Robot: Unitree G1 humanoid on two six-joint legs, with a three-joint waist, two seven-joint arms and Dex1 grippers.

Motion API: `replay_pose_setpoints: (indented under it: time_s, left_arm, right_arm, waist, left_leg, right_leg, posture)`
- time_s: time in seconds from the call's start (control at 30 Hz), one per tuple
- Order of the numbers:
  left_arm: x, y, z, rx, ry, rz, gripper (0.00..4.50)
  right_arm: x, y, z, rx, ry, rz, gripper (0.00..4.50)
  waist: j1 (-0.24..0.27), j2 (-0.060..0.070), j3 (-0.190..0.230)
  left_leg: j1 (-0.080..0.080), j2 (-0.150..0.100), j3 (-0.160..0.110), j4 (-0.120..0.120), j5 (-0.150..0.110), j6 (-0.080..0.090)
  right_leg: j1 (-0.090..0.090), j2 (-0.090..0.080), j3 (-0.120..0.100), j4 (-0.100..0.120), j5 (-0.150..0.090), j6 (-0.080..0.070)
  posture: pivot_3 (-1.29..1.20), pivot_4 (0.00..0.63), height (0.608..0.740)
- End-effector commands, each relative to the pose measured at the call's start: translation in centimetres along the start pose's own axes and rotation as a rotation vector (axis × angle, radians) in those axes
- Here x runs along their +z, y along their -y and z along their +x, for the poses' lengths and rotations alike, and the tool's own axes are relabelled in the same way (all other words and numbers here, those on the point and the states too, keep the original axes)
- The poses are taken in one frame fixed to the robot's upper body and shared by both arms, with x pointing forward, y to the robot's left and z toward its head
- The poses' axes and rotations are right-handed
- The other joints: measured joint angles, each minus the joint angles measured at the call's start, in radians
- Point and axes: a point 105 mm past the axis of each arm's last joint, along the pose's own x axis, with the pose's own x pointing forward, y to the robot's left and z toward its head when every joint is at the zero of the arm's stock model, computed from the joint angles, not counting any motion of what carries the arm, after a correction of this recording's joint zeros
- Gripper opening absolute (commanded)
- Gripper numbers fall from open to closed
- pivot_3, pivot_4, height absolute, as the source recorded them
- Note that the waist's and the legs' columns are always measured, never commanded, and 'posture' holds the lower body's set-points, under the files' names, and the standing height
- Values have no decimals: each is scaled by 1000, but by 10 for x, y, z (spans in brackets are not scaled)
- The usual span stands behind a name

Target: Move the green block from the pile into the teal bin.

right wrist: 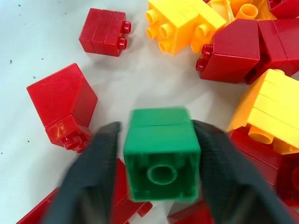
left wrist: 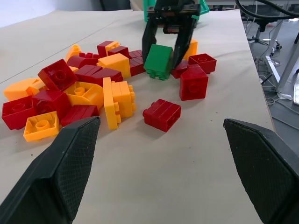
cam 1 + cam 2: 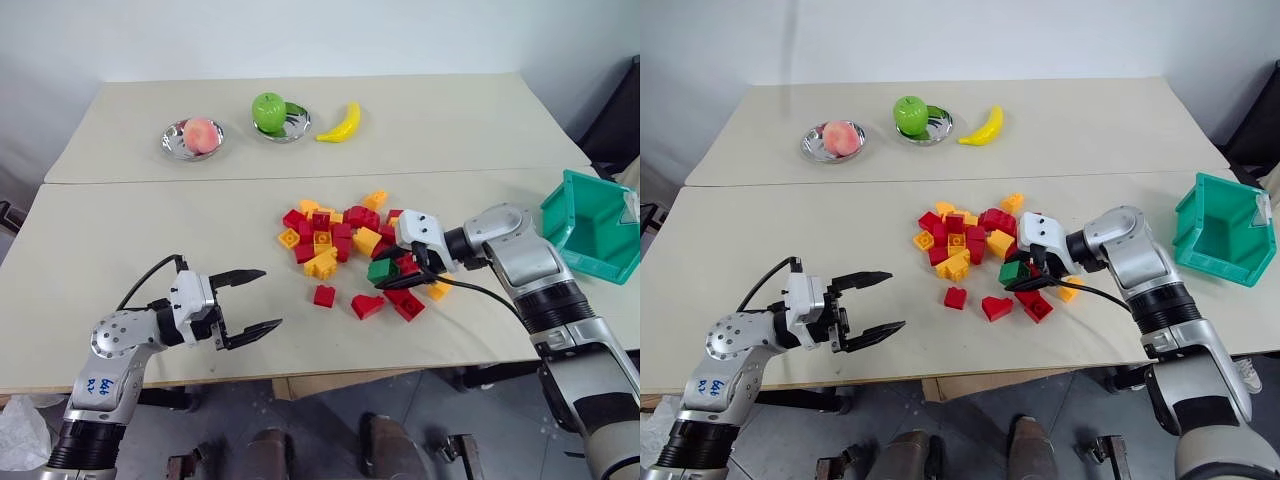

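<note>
The right gripper (image 1: 161, 186) pinches the green block (image 1: 161, 156), a glossy square brick with a hollow round socket underneath, between its two matte black fingers, right of frame centre at the edge of the pile (image 3: 345, 255) of studded red, yellow and orange bricks. The slant-walled teal bin (image 3: 590, 225) sits at far right. At lower left, the left gripper (image 3: 248, 300) stands spread wide, its textured pads empty.
</note>
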Motion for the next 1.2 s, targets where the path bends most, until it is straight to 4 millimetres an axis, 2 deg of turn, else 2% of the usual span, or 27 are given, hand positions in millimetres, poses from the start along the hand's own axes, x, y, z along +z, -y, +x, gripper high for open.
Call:
replay_pose_setpoints:
  time_s: [0.03, 0.13, 0.2, 0.27, 0.33, 0.4, 0.5, 0.57, 0.67, 0.73, 0.83, 0.97, 1.07, 1.1, 1.2]
  left_arm:
    - [9, 2, 1, 2, 23, 32, 4500]
    - [12, 3, 5, -6, 41, 33, 4500]
    - [16, 5, 12, -14, 67, 37, 4500]
    - [20, 7, 17, -21, 88, 39, 4500]
    - [22, 8, 22, -29, 105, 38, 4500]
    - [24, 9, 29, -36, 134, 36, 4500]
    - [29, 10, 41, -53, 183, 19, 4500]
    - [34, 10, 49, -66, 217, -6, 4500]
    - [54, 5, 64, -66, 315, -49, 4500]
    - [62, 6, 74, -87, 344, -36, 4500]
    - [62, 7, 84, -103, 342, -26, 4500]
    - [57, 11, 95, -137, 317, 17, 4500]
    - [56, 16, 99, -145, 318, 24, 4500]
    - [55, 18, 99, -146, 315, 25, 4500]
    - [52, 20, 97, -140, 304, 27, 4500]
  right_arm:
    - [20, 3, -13, -36, 91, -51, 1483]
    - [28, 3, -33, -86, 207, -57, 1484]
    - [33, 14, -64, -255, 337, -1, 1484]
    - [28, 21, -93, -416, 374, -11, 1484]
    - [18, 23, -120, -545, 365, -25, 1484]
    - [4, 31, -165, -784, 376, -4, 1484]
    - [-14, 32, -224, -1087, 389, 31, 1484]
    - [-32, 30, -254, -1254, 356, 84, 1484]
    - [-73, 22, -282, -1424, 220, 219, 1484]
    - [-94, 18, -294, -1500, 152, 284, 1484]
    - [-113, 16, -297, -1538, 113, 356, 1484]
    - [-123, 19, -295, -1541, 104, 392, 1484]
    - [-134, 22, -300, -1606, 76, 437, 1484]
    - [-138, 22, -300, -1611, 64, 455, 1834]
    - [-138, 26, -297, -1597, 82, 468, 1834]
  waist:
    - [0, 0, 0]
    - [3, 0, 0]
    - [10, 0, 0]
    - [22, 0, 0]
    - [28, 0, 0]
    - [31, 0, 0]
    - [37, 0, 0]
    - [37, 0, 0]
    - [37, 0, 0]
    - [36, 0, 0]
    - [28, 1, -1]
    - [17, 2, -1]
    - [17, 2, -1]
    - [19, 2, -1]
    - [25, 2, -1]
  left_leg:
    - [0, 0, 0, 0, 0, 0]
    - [0, 0, 0, 0, 0, 0]
    - [0, 0, 0, 0, 0, 0]
    - [-1, -1, -1, 0, 0, 0]
    - [0, -1, 0, 0, 0, 0]
    - [0, -1, 0, 0, 0, 0]
    - [0, -1, 1, 1, 0, 0]
    - [0, -1, 2, 0, 0, 0]
    - [1, 0, 2, 0, 0, 0]
    - [1, -1, 3, 1, 0, 1]
    - [1, -1, 3, 1, 0, 1]
    - [2, 0, 5, -1, 0, 1]
    - [2, 0, 5, -1, 0, 1]
    - [2, 0, 5, -1, 0, 1]
    - [1, 0, 5, -1, 0, 1]
  right_leg:
    - [0, 0, 0, 0, 0, 0]
    - [0, 0, 0, 0, 0, 0]
    - [0, 0, 0, 0, 0, 0]
    - [0, -1, 0, 0, 0, 0]
    - [0, -1, 0, 0, 0, 0]
    - [0, -1, 0, 0, 0, 0]
    - [1, -1, 0, 0, 0, 0]
    - [1, 0, 0, 0, 0, 0]
    - [1, 0, 0, 0, 0, 0]
    - [1, -1, 1, 0, 0, 0]
    - [1, 0, 1, 0, 0, 1]
    - [1, 0, 2, -1, 0, 1]
    - [1, 0, 2, -1, 0, 1]
    - [1, 0, 2, -1, 0, 1]
    - [1, 0, 2, -2, 1, 1]
  posture:
    - [0, 150, 740]
    - [0, 150, 740]
    - [0, 150, 740]
    - [0, 150, 740]
    - [0, 150, 740]
    - [0, 150, 740]
    - [0, 150, 740]
    - [0, 150, 740]
    - [0, 150, 740]
    - [0, 150, 740]
    - [0, 150, 740]
    - [0, 150, 740]
    - [0, 150, 740]
    - [0, 150, 740]
    - [0, 150, 740]
